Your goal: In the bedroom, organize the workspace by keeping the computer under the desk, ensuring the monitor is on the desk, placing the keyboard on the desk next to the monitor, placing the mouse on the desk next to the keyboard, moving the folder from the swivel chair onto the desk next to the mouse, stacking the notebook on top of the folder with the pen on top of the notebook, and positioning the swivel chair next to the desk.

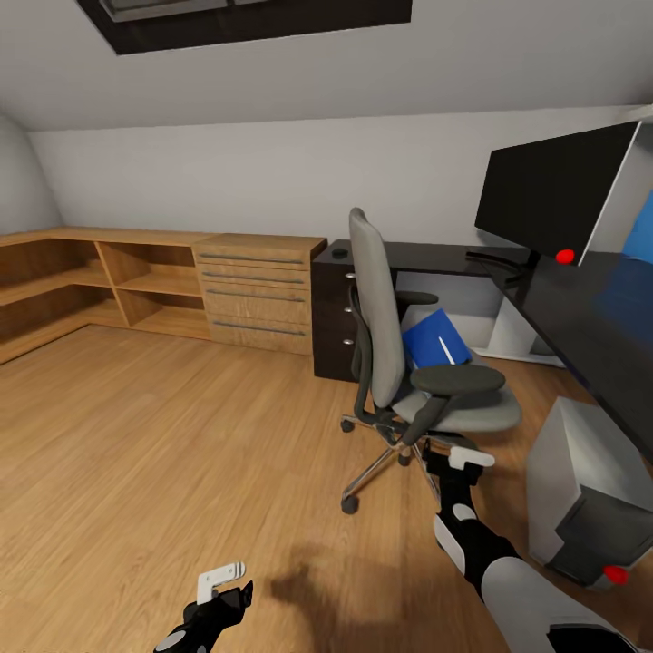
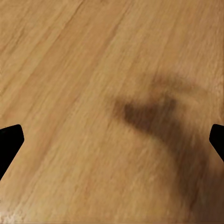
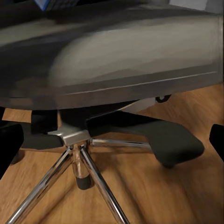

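The grey swivel chair [image 1: 399,363] stands on the wood floor, a little off the black desk [image 1: 589,308]. On its seat the blue folder [image 1: 433,337] leans against the backrest, with the pale pen [image 1: 446,349] lying on it. The monitor [image 1: 553,195] stands on the desk, and the small black mouse [image 1: 339,253] sits on the desk's far end. The grey computer [image 1: 580,494] is on the floor by the desk. My right gripper [image 1: 461,455] [image 3: 112,140] is open, just before the seat's underside [image 3: 116,60]. My left gripper [image 1: 222,580] [image 2: 112,140] hangs open over bare floor. The keyboard and notebook are out of view.
A light wooden dresser [image 1: 258,290] and open shelves [image 1: 91,281] line the back wall, left of the desk's drawer unit [image 1: 334,317]. The chair's chrome star base [image 3: 79,158] spreads low over the floor. Open wood floor [image 1: 163,435] lies to the left.
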`<state>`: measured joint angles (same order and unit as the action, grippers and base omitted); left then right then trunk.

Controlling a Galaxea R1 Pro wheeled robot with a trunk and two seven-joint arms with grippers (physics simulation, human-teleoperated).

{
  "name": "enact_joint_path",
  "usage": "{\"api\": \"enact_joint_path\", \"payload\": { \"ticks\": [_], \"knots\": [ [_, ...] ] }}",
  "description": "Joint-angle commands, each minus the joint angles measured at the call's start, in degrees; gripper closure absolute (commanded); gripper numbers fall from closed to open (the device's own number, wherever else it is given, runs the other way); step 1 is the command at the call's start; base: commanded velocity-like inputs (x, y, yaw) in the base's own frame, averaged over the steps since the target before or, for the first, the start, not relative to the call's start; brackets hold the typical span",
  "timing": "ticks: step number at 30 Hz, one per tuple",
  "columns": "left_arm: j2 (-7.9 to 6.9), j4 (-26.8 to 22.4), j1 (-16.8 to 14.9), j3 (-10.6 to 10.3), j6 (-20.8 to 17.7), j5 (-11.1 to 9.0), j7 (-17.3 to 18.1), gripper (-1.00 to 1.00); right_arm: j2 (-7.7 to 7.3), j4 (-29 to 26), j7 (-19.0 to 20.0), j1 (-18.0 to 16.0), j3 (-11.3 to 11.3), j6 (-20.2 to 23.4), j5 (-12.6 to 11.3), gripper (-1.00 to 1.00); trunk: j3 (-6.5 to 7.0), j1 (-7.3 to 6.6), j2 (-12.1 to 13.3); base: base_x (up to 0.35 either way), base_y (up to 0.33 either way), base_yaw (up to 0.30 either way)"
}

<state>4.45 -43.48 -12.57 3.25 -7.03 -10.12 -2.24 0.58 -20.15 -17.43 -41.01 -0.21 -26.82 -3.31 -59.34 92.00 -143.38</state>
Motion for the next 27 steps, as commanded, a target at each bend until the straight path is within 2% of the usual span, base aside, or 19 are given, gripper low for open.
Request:
{"api": "enact_joint_path", "payload": {
  "ticks": [1,15,27],
  "knots": [
    [0.03,-0.1,0.0,0.1,-0.4,-0.6,-0.1,-1.0,0.0,-0.1,-0.1,0.0,0.0,-0.3,-0.4,-1.0,-0.05,-0.02,0.0,-0.095,0.0,0.0],
    [0.03,-0.1,0.0,0.1,-0.4,-0.6,-0.1,-1.0,0.02,-1.0,-1.3,0.0,-0.1,0.0,-0.4,-1.0,-0.05,-0.02,0.0,-0.225,0.0,0.0],
    [0.03,-0.1,0.0,0.1,-0.4,-0.6,-0.1,-1.0,0.09,-4.3,-4.1,0.0,0.0,1.1,-0.4,-1.0,-0.05,-0.02,0.0,-0.035,0.0,0.0]
  ]
}}
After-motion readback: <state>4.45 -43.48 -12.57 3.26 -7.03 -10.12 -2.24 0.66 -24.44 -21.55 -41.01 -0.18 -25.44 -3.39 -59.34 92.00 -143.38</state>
